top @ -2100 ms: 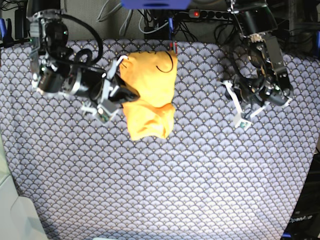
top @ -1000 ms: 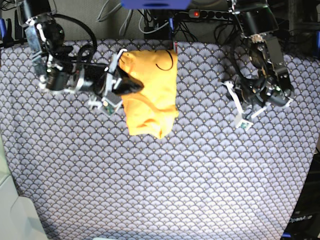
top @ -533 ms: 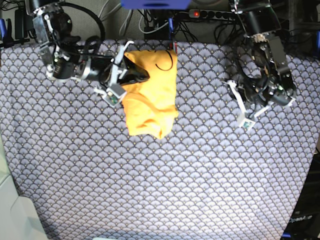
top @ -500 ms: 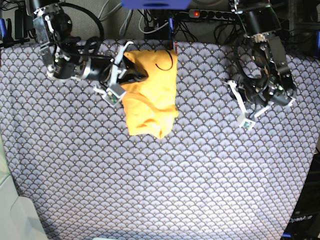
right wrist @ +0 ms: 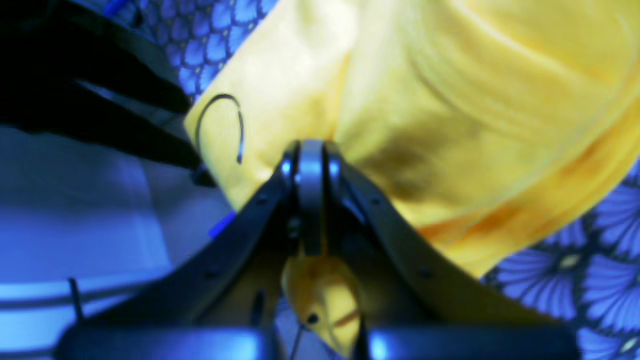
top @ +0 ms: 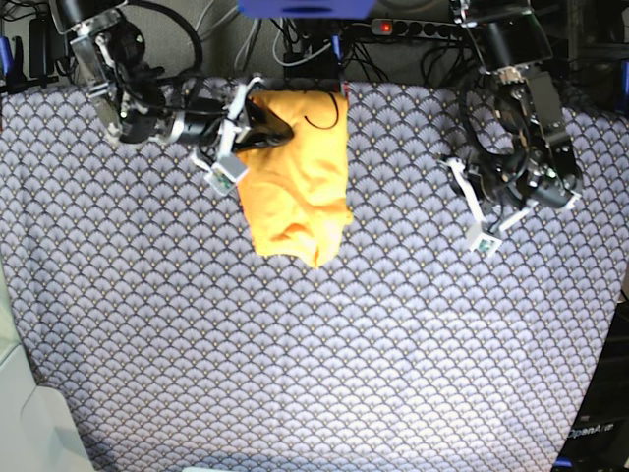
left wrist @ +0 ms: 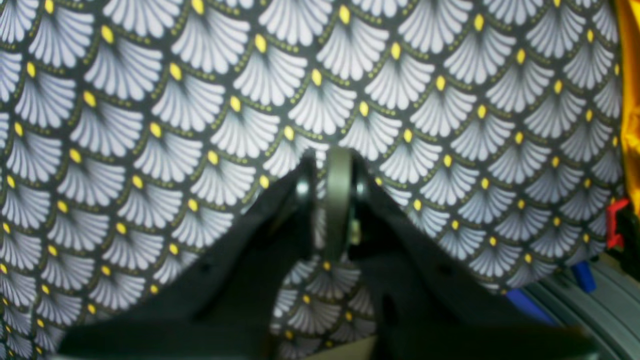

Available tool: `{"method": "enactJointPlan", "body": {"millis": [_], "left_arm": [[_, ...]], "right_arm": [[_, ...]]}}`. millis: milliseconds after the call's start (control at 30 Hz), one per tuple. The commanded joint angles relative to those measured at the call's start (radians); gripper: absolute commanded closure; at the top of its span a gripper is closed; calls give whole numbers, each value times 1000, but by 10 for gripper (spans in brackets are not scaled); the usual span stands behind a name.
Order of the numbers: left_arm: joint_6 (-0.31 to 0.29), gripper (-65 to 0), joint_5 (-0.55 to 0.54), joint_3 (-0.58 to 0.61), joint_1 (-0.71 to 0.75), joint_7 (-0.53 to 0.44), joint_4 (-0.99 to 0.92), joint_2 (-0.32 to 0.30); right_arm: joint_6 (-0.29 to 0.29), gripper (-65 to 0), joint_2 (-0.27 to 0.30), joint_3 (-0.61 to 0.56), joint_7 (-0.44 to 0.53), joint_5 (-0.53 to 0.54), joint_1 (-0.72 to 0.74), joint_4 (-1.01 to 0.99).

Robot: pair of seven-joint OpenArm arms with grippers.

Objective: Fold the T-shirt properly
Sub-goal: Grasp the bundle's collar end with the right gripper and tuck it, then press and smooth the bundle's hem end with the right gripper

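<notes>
Slippage worries me: my right end effector [right wrist: 311, 165] is clenched on the T-shirt [top: 295, 177] at its far edge; left end effector [left wrist: 337, 190] clenched empty, well apart on the worktop [top: 393, 344].

A blue-grey fan-patterned tablecloth [top: 324, 344] is covering the desk. Beyond the tablecloth's far edge, a power strip [top: 418, 27] with a glowing red switch is lying among tangled black cables [top: 295, 49]. A blue object [top: 305, 7] is sitting beside the power strip.
</notes>
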Motion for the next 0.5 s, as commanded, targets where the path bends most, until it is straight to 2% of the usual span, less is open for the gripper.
{"method": "enactJointPlan", "body": {"millis": [0, 133, 233, 300, 467], "left_arm": [[-2, -39, -12, -1, -13, -7, 19, -6], [-2, -39, -12, -1, -12, -7, 19, -6], [-2, -39, -12, -1, 2, -7, 19, -7], [-2, -39, -7, -1, 11, -7, 19, -7], [-2, -39, -12, -1, 30, -7, 19, -22]], "right_arm": [[9, 0, 25, 5, 8, 22, 11, 61], [9, 0, 39, 7, -110, 24, 71, 197], [9, 0, 33, 8, -187, 24, 151, 210], [9, 0, 11, 7, -209, 22, 186, 206], [9, 0, -2, -2, -218, 22, 290, 111]]}}
